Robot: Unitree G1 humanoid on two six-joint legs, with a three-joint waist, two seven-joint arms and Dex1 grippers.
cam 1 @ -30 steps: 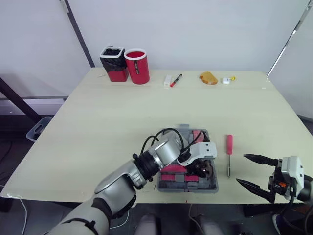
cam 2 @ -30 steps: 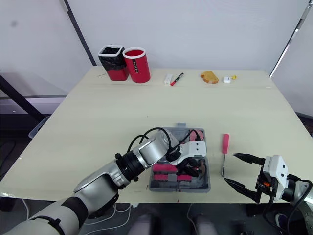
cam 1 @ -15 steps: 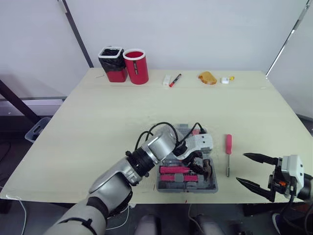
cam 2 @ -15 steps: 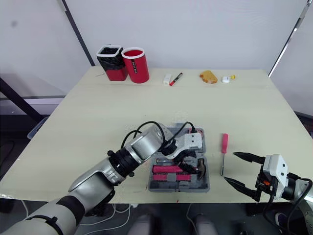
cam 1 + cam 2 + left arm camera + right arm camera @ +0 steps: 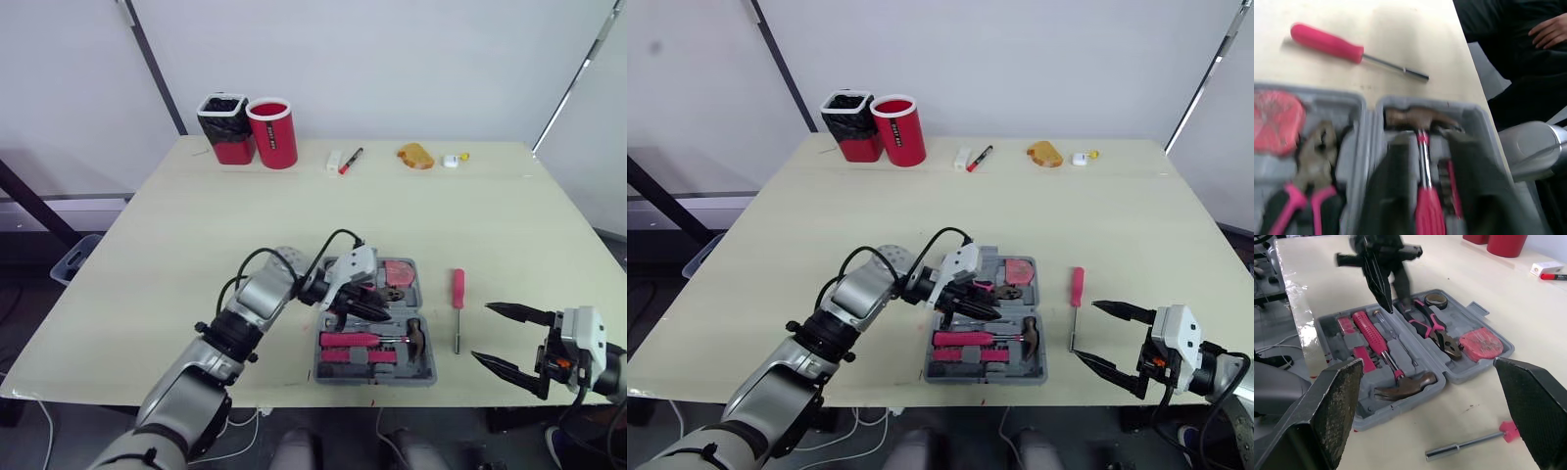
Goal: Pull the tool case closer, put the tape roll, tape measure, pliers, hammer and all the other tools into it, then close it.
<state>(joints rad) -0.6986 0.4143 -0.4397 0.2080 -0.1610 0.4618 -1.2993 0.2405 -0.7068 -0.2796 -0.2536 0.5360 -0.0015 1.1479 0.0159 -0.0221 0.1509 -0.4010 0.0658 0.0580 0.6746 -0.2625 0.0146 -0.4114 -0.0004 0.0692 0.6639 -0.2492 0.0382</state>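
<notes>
Seen from the head, the open grey plastic tool case (image 5: 376,378) lies near the front edge of the pale wooden surface (image 5: 196,225). A pink-handled steel hammer (image 5: 364,340) lies in the case's near half, and a flat pink tape measure (image 5: 397,272) sits in its far right corner. The left claw (image 5: 377,304) hangs over the middle of the case, its black fingers a little apart and holding nothing. A pink-handled steel screwdriver (image 5: 458,290) lies on the surface just right of the case, not touching it. The right claw (image 5: 500,338) is further right of the case, beyond the screwdriver and above the surface near its front edge, spread wide and empty. Well behind the case stand a red cylindrical cup (image 5: 276,134) and a black-lined red bin (image 5: 226,128), with a red-and-black marker (image 5: 352,160) nearby.

In the left wrist view, the two fingers (image 5: 1388,196) frame the hammer's handle with a gap either side. The blur makes it hard to say whether they touch anything. Pink-and-black pliers (image 5: 1311,164) lie in the case's other half, beside the tape measure.

In the right wrist view, the wide-set fingers (image 5: 1334,406) frame the whole case. A dark tape roll (image 5: 1437,299) sits in the case's far corner, next to the pliers' handles.
</notes>
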